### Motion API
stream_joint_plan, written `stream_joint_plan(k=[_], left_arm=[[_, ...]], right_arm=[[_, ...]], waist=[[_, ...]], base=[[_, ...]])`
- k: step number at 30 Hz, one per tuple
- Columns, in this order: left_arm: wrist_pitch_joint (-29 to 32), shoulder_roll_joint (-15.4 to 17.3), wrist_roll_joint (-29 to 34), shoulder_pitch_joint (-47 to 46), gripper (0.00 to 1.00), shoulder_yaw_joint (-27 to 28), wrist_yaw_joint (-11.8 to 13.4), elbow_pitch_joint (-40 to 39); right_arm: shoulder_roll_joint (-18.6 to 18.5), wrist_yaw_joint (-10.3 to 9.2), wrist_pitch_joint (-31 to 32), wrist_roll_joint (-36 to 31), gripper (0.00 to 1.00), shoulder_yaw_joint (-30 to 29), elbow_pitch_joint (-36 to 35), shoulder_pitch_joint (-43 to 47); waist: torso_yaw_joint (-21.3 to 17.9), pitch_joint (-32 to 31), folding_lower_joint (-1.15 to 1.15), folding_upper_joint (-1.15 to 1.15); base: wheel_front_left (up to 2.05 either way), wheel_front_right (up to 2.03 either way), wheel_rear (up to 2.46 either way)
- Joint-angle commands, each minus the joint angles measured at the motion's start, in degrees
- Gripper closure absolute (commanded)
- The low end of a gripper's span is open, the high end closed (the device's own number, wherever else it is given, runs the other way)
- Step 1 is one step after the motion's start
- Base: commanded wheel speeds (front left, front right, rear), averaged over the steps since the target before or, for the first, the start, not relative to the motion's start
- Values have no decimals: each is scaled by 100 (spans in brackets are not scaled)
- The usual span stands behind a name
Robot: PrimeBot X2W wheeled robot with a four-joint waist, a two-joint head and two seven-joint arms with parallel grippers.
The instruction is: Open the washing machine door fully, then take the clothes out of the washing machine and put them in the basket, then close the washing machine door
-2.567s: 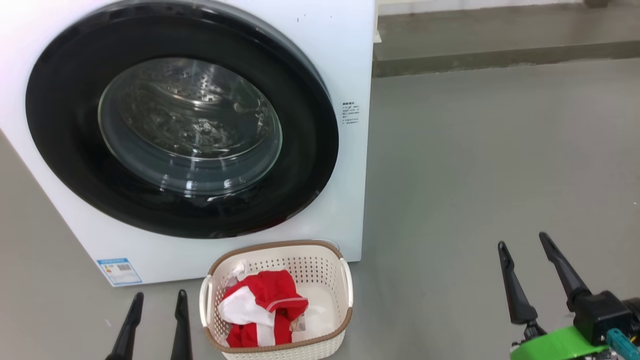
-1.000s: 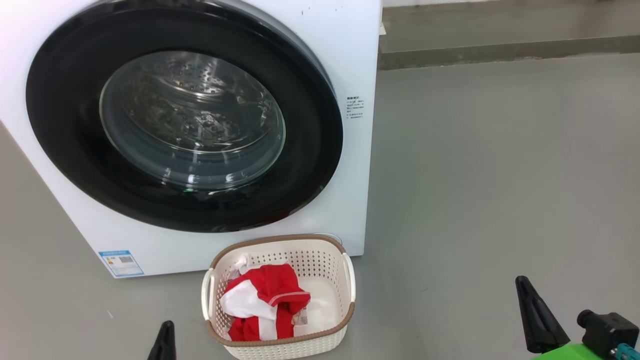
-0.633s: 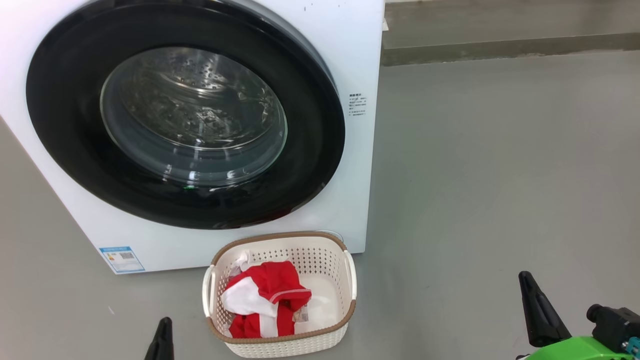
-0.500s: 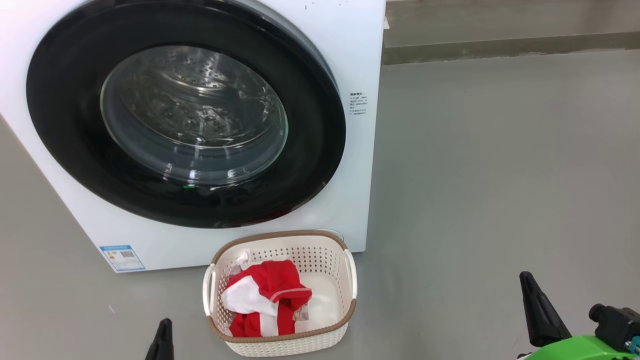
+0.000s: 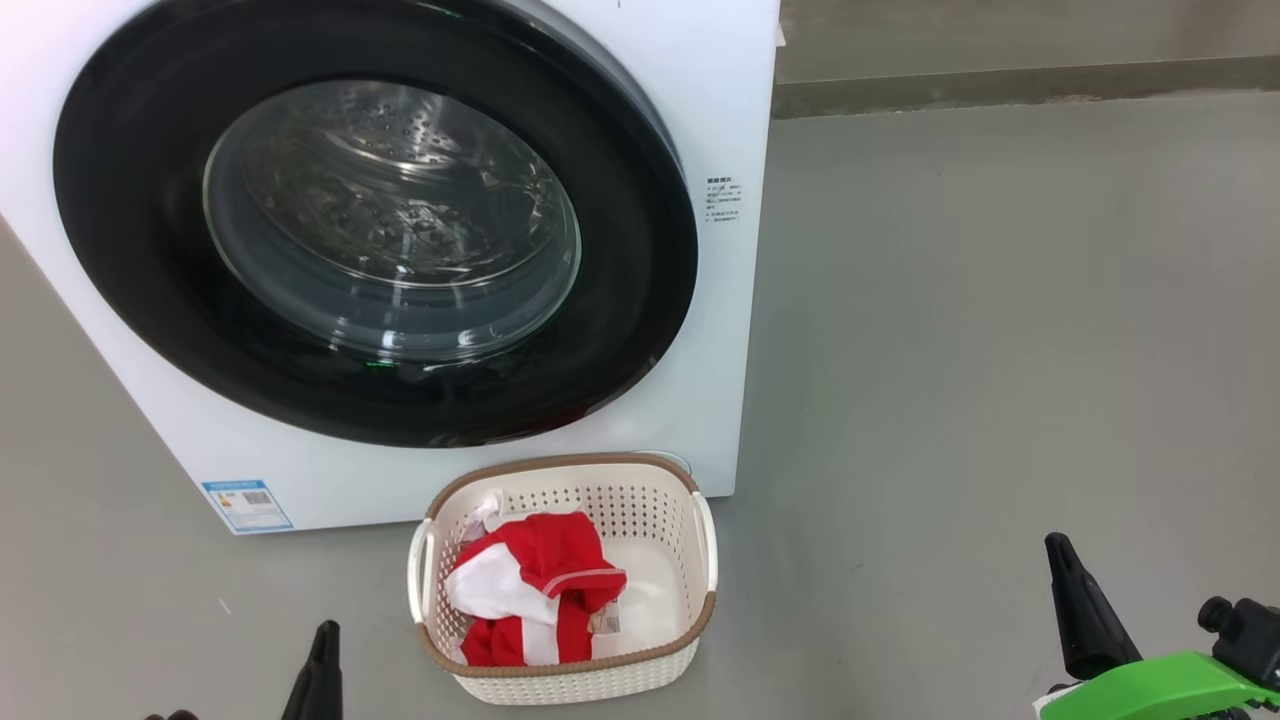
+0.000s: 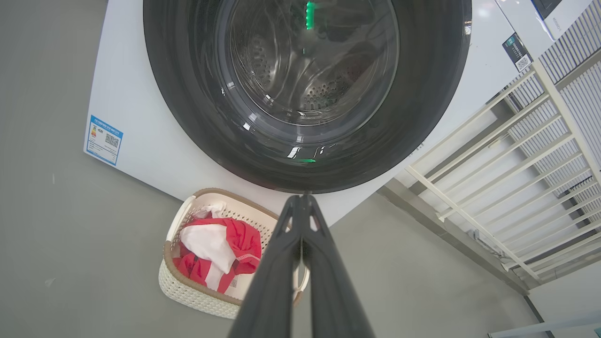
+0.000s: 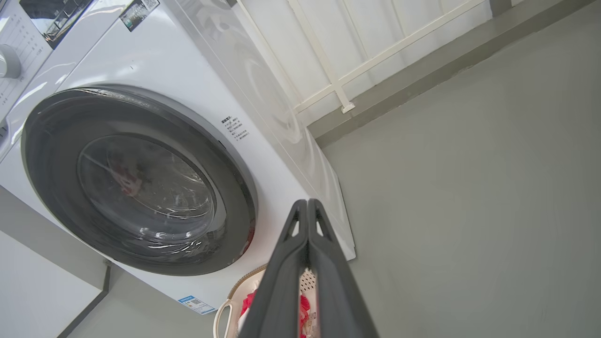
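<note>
The white washing machine (image 5: 730,120) stands at the left with its round black door (image 5: 130,250) flat against its front; the steel drum shows through the glass. On the floor just before it sits the cream basket (image 5: 570,685), with the red and white clothes (image 5: 535,585) lying in its left half. My left gripper (image 5: 324,640) is low, left of the basket, and shut on nothing. My right gripper (image 5: 1062,565) is far off at the lower right, also shut and empty. In the left wrist view the left gripper (image 6: 300,201) points at the door (image 6: 188,94) above the basket (image 6: 188,293).
Bare grey floor (image 5: 1000,350) spreads to the right of the machine. A low concrete kerb (image 5: 1000,85) runs along the back. A white railing (image 6: 516,155) stands beyond the machine's right side. A blue label (image 5: 247,505) marks the machine's lower left corner.
Since the earliest frame both grippers have shut and sunk toward the bottom edge. The head camera has drifted, shifting the whole picture slightly. Door, basket and clothes have stayed put.
</note>
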Motion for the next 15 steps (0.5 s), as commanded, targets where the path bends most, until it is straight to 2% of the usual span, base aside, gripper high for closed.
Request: stream_joint_plan(k=[1, 15], left_arm=[[45, 59, -198, -263, 100, 133, -70, -91], [275, 70, -1125, -421, 100, 213, -154, 9]], right_arm=[[-87, -10, 42, 259, 100, 18, -116, -340], [-104, -12, 278, 1245, 100, 0, -52, -479]], waist=[[7, 9, -1, 0], [50, 74, -1, 0]], base=[[0, 0, 0], [0, 0, 0]])
